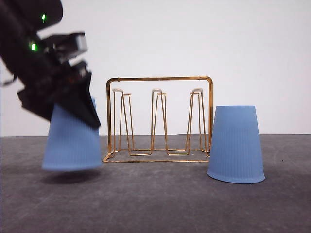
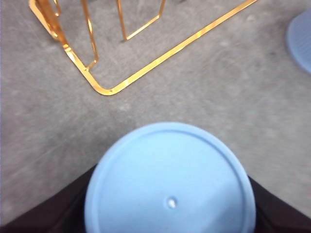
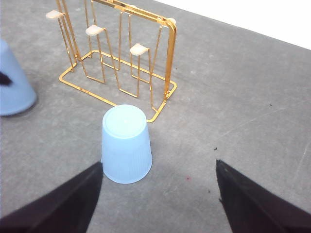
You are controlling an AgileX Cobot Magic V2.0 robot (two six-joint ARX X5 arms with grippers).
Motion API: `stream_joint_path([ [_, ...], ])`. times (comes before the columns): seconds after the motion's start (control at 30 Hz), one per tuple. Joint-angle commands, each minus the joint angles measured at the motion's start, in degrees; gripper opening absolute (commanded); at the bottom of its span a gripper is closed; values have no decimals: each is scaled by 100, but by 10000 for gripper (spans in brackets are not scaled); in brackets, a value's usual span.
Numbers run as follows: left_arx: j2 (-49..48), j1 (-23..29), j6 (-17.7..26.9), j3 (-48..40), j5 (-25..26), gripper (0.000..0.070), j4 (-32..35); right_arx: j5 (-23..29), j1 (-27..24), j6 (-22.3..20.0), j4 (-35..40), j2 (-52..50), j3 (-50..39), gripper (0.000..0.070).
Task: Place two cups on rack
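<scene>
Setting: bare test bench of a lab type. Evidence: plain grey tabletop (image 1: 155, 204), blank white backdrop wall (image 1: 194, 39), no household or shop furnishings among the staged items.

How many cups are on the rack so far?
None yet. The rack's prongs are all bare. The left gripper has one blue cup clamped, upside down and lifted just off the table. The other cup sits upside down on the table right of the rack, with the right gripper open well back from it.
</scene>
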Motion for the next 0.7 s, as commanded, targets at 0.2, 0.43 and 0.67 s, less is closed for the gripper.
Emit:
stream_joint_path([
  [0.2,-20,-33,-460,1679,-11,229,-1116,9,26,154,171,17,66,471],
  [0.43,9,-139,-831,1925,-250,229,268,11,26,153,262,17,66,471],
  [0.67,371,-294,-825,1925,-651,230,714,11,26,153,260,17,66,471],
])
